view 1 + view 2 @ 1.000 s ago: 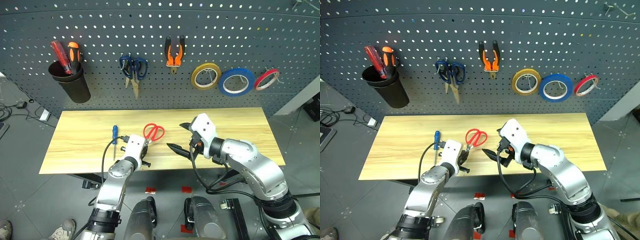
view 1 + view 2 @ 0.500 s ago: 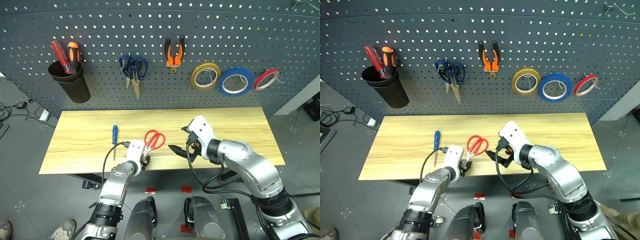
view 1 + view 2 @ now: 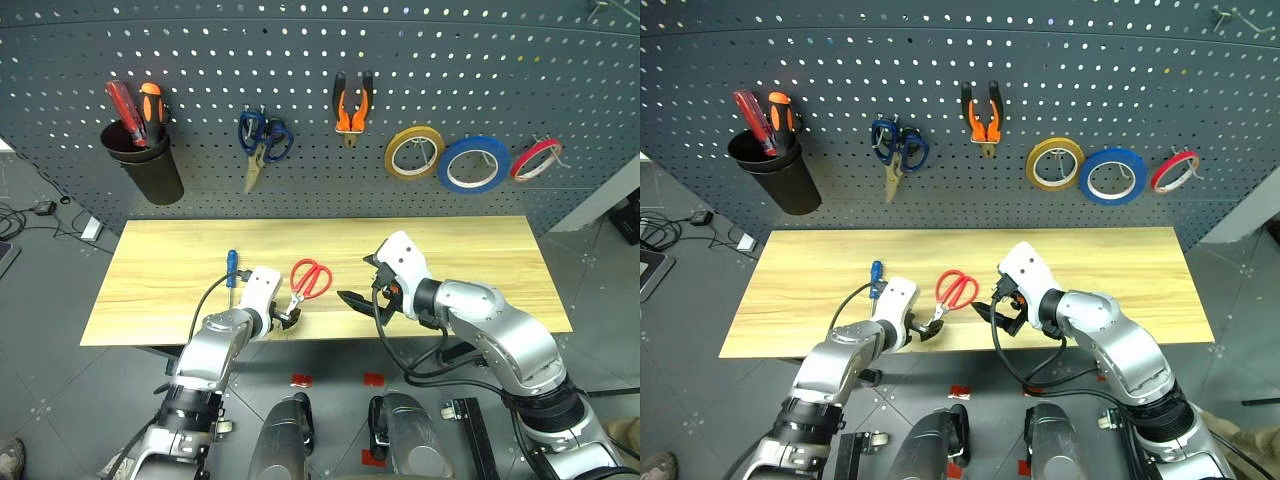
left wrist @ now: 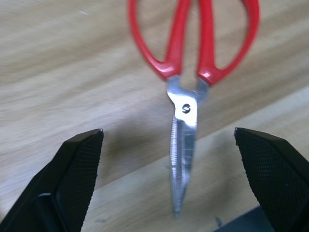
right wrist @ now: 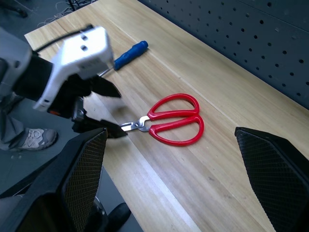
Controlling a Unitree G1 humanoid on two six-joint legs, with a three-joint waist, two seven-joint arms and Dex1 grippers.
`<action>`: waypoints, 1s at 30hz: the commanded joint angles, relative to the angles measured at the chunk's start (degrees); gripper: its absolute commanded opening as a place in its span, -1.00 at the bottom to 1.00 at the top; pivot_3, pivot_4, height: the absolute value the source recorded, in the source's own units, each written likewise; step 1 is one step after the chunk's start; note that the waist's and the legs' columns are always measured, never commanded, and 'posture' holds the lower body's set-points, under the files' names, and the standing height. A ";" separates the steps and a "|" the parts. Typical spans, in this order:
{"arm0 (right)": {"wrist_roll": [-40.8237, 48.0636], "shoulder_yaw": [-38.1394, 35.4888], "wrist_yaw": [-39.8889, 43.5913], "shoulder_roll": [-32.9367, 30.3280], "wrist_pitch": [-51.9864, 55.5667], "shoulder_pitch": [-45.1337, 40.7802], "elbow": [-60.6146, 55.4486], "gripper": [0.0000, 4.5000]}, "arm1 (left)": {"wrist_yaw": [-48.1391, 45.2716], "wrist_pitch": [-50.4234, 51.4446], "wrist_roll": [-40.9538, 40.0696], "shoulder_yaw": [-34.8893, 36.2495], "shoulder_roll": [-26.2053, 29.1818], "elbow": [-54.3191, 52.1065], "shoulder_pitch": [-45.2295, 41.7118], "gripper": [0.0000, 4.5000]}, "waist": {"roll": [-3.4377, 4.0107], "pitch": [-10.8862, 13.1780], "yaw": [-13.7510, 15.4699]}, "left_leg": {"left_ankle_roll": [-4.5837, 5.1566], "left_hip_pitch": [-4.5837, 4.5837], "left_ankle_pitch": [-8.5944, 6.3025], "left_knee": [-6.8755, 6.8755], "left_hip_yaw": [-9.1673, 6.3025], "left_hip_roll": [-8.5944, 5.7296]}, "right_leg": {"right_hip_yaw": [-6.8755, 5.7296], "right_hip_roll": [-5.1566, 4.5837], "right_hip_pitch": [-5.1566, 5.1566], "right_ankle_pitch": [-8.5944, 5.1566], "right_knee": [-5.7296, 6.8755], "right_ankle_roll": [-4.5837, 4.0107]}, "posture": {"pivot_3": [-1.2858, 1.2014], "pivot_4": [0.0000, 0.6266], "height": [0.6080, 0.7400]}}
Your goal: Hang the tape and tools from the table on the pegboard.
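Left eye view, done so far: the blue tape [image 3: 472, 164] hangs on the pegboard [image 3: 560, 80], just right of the yellow roll [image 3: 413, 151]; the orange-and-black pliers [image 3: 350, 105] hang up and to the left of that roll.
Left to do: the red scissors [image 3: 309, 277] and the blue screwdriver [image 3: 230, 267] lie flat on the tabletop [image 3: 480, 250].
Scissors: near the front edge of the tabletop, blades pointing toward that edge, handles toward the pegboard.
Screwdriver: just left of the scissors, apart from them.
Left tool [image 4: 174, 179]: jaws spread wide, one on either side of the scissor blades, gripping nothing.
Right tool [image 3: 362, 302]: also wide open and empty, poised just right of the scissors.
Also done: blue-handled scissors [image 3: 262, 138] on the pegboard, left of the pliers.
Judgement: about half done; the scissors look like the piece in hand, and the screwdriver would follow.
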 commanded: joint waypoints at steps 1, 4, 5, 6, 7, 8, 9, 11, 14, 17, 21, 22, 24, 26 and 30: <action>0.37 -0.53 -0.11 0.40 -0.04 -0.65 -1.48 1.00 | -2.83 1.27 0.70 -2.95 1.59 3.35 -3.04 0.99 | 0.00 0.00 0.00 | 0.00 0.00 0.00 0.00 0.00 0.00 | 0.00 0.00 0.00 0.00 0.00 0.00 | -0.19 -0.27 1.00; 1.24 -1.30 -0.16 1.02 0.87 -0.76 -1.31 1.00 | -4.09 3.79 0.79 -4.68 1.68 6.92 -5.24 0.99 | 0.00 0.00 -0.01 | -0.03 0.00 0.02 0.01 0.01 0.00 | 0.02 0.00 0.00 0.00 0.00 0.00 | -0.19 -0.27 1.00; 1.55 -1.62 -0.09 1.22 1.18 -0.86 -1.22 1.00 | -4.45 4.13 0.86 -5.16 1.67 7.87 -5.56 0.99 | 0.00 0.00 0.00 | -0.03 0.00 0.02 0.01 0.01 0.00 | 0.02 0.00 0.00 0.00 -0.01 0.00 | -0.19 -0.27 1.00; 1.86 -1.92 -0.01 1.44 1.46 -0.94 -1.12 1.00 | -4.83 4.51 1.06 -5.86 1.78 8.44 -5.63 0.99 | 0.01 -0.01 -0.01 | -0.03 0.00 0.02 0.02 0.01 0.00 | 0.02 0.00 0.01 0.00 0.00 0.00 | -0.19 -0.27 1.00; 2.36 -2.39 0.05 1.70 1.82 -1.09 -0.92 1.00 | -5.13 4.99 1.28 -6.66 1.84 8.85 -5.64 0.99 | 0.02 -0.01 -0.01 | -0.03 0.01 0.02 0.02 0.01 0.01 | 0.02 0.00 0.02 0.00 0.00 0.00 | -0.19 -0.27 1.00; 2.74 -2.78 0.11 1.82 2.01 -1.26 -0.69 1.00 | -5.63 5.18 1.39 -7.44 1.86 9.08 -5.60 0.99 | 0.03 -0.02 0.00 | -0.02 0.02 0.01 0.02 0.01 0.00 | 0.02 0.00 0.02 0.00 0.01 0.00 | -0.19 -0.27 1.00; 3.07 -3.19 0.18 2.00 2.15 -1.38 -0.43 1.00 | -5.71 5.30 1.63 -8.06 1.75 9.39 -5.53 0.99 | 0.03 -0.02 0.00 | -0.02 0.04 0.01 0.04 0.01 0.01 | 0.02 0.00 0.05 0.00 0.01 0.00 | -0.19 -0.28 1.00; 3.50 -3.83 0.26 2.38 2.45 -1.54 -0.04 1.00 | -6.09 4.94 2.14 -9.35 1.78 10.02 -5.41 0.99 | 0.07 -0.07 0.03 | -0.01 0.05 0.01 0.11 0.00 0.01 | 0.03 -0.01 0.07 0.00 0.03 0.00 | -0.19 -0.28 1.00; 4.21 -4.58 0.25 2.82 3.05 -1.62 0.26 1.00 | -6.41 4.53 2.62 -10.37 1.68 11.16 -5.20 0.73 | 0.26 -0.41 0.03 | 0.00 0.05 0.00 0.14 0.01 0.00 | 0.04 -0.02 0.08 0.01 0.03 0.00 | -0.19 -0.28 1.00; 4.99 -5.01 0.34 2.78 3.55 -1.55 0.06 1.00 | -6.62 4.48 2.56 -10.32 1.39 12.26 -5.24 0.36 | 0.45 -0.65 0.03 | 0.01 0.05 -0.01 0.14 0.00 0.00 | 0.04 -0.02 0.09 0.01 0.03 0.00 | -0.19 -0.28 1.00; 5.37 -5.45 0.50 2.39 4.05 -1.15 -0.19 1.00 | -6.37 3.55 2.61 -9.93 1.13 14.04 -5.56 -0.16 | 0.50 -1.00 0.03 | 0.01 0.08 -0.01 0.15 0.01 0.01 | 0.04 -0.02 0.10 0.00 0.05 0.00 | -0.19 -0.28 1.00; 5.41 -5.55 0.51 2.28 4.13 -1.01 -0.25 1.00 | -6.30 3.15 2.68 -9.82 1.13 14.60 -5.64 -0.29 | 0.50 -1.06 0.02 | 0.01 0.08 -0.01 0.15 0.01 0.01 | 0.04 -0.02 0.10 0.00 0.05 0.00 | -0.19 -0.28 1.00; 5.44 -5.67 0.51 2.10 4.20 -0.82 -0.27 1.00 | -5.94 1.97 2.89 -9.39 1.20 15.97 -5.81 -0.58 | 0.53 -1.21 0.02 | 0.02 0.08 -0.02 0.15 0.01 0.00 | 0.05 -0.03 0.10 0.00 0.04 0.01 | -0.20 -0.28 1.00; 5.44 -5.72 0.47 2.02 4.26 -0.61 -0.41 1.00 | -5.36 0.28 3.10 -8.77 1.27 17.06 -5.77 -0.83 | 0.60 -1.36 0.02 | 0.02 0.08 -0.02 0.15 0.01 0.00 | 0.04 -0.03 0.11 0.00 0.04 0.01 | -0.20 -0.28 1.00; 5.54 -5.77 0.44 1.82 4.31 -0.22 -0.79 1.00 | -4.14 -4.46 3.00 -6.73 0.96 17.70 -5.10 -0.84 | 0.81 -1.66 0.01 | 0.03 0.09 -0.02 0.15 0.00 0.01 | 0.04 -0.03 0.11 0.00 0.04 0.01 | -0.20 -0.29 1.00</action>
